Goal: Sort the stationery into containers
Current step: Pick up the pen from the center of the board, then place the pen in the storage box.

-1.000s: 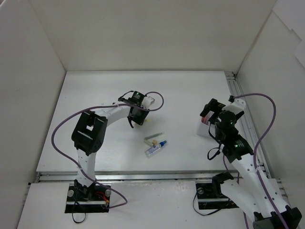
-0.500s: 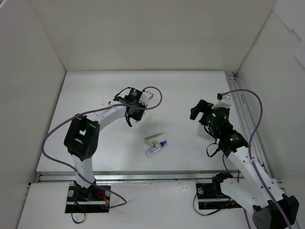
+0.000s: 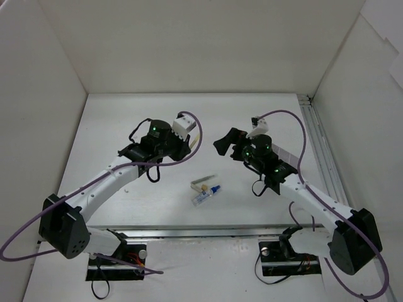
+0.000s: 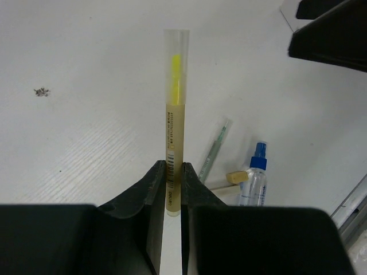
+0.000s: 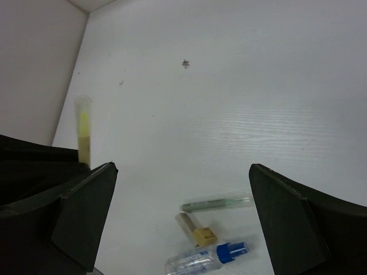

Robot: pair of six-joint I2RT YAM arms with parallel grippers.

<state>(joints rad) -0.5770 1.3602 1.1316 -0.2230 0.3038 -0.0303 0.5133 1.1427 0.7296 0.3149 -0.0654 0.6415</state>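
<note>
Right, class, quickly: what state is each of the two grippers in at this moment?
Left gripper: shut on the yellow pen.
Right gripper: open, holding nothing.

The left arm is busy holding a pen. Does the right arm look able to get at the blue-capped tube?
Probably yes: the right gripper is open and empty, and the tube lies uncovered on the table ahead, nothing between them.
</note>
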